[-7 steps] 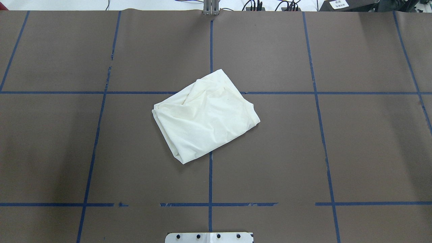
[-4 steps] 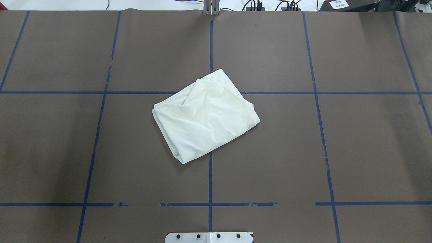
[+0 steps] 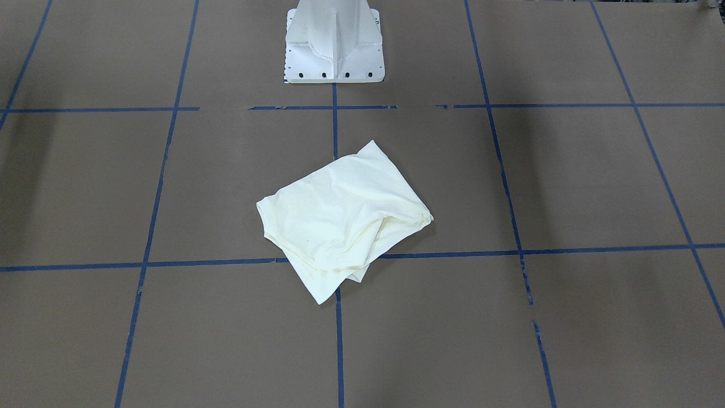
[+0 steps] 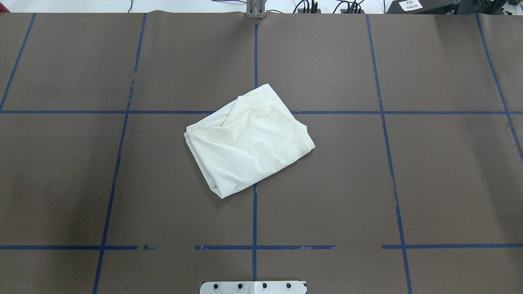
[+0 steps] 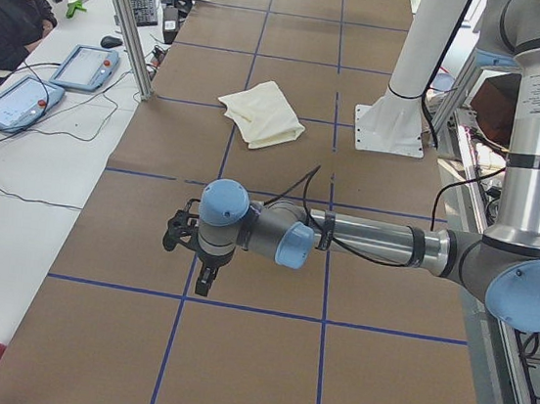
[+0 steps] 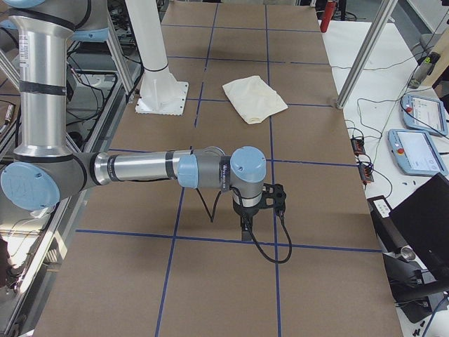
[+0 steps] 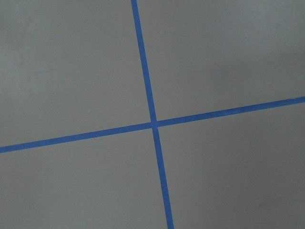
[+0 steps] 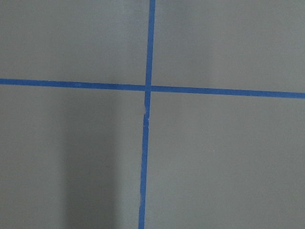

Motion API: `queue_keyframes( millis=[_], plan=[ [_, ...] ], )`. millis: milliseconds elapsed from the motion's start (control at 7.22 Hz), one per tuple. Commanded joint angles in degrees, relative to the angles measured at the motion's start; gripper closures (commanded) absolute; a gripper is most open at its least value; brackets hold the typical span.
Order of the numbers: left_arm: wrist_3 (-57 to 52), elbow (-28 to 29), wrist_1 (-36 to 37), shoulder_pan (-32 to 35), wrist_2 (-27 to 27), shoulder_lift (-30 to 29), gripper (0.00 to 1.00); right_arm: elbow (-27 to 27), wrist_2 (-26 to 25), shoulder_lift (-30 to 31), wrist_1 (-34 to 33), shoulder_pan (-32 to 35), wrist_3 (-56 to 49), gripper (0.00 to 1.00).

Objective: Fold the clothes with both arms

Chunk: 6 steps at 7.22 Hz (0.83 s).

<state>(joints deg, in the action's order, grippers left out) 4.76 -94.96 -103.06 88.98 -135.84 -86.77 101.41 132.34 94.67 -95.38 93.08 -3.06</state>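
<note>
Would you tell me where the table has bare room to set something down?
Bare squares surround the folded T-shirt, widest at its sides. Tighter between it and white pedestal base; left arm and right arm overhang the table ends.

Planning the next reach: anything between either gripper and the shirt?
Nothing visible. The shirt lies alone mid-table. Only bare brown table with blue tape lines separates it from the left gripper and the right gripper, both out toward the table's ends.
</note>
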Motion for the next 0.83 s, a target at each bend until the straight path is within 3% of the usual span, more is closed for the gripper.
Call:
queue_keyframes(
  millis=[0, 692],
  plan=[
    [0.69, 0.04, 0.05, 0.85, -0.04, 0.11, 0.00, -0.42, 0.46, 0.07, -0.07, 0.00, -0.02, 0.00],
    [2.36, -0.14, 0.14, 0.85, 0.05, 0.02, 0.00, -0.42, 2.03, 0.07, -0.07, 0.00, 0.42, 0.00]
  ],
)
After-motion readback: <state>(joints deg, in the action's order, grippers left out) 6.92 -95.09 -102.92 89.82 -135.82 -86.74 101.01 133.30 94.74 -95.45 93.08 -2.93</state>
